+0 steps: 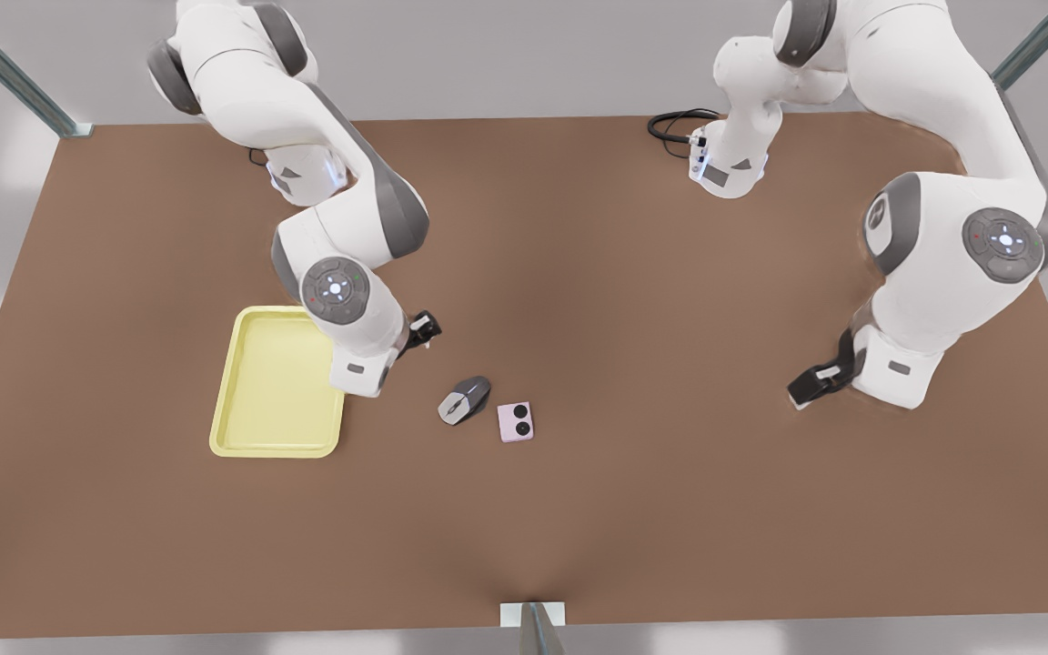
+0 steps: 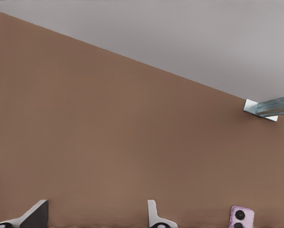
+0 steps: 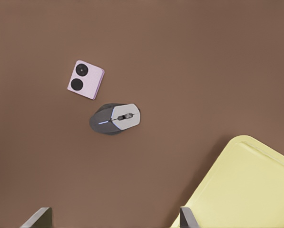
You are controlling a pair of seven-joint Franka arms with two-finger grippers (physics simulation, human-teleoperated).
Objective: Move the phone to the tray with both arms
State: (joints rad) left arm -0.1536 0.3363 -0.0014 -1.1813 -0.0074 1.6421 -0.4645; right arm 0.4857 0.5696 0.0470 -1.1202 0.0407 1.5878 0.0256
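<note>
Phone [image 1: 516, 422]: pale pink, flat on the brown worktop [image 1: 633, 509], face up with its two black circles showing.

Front view. The phone lies just beside a grey mouse [image 1: 464, 400], apart from it and untouched. The yellow tray [image 1: 260, 400] sits further toward the front view's left, with the mouse between it and the phone. Right claw [image 1: 422, 329]: hangs by the tray's near corner, above the mouse. It is probably stationed there to take the phone over for the short run to the tray. Left claw [image 1: 806, 389]: high over the worktop at the front view's right, well apart from the phone. The finger spacing of both is hard to read from this angle.

Left wrist view. The fingers [image 2: 37, 214] stand apart with only bare worktop between them, so this claw is empty. The phone sits off to one side of them rather than between them, so I judge the approach not yet lined up.

Right wrist view. The fingers [image 3: 185, 217] are spread, with nothing clamped. Phone, mouse and a corner of the tray all lie below this claw. The mouse is close enough to the phone that a careless reach could nudge it.

Status: phone not yet lifted; tray holds nothing visible.
</note>
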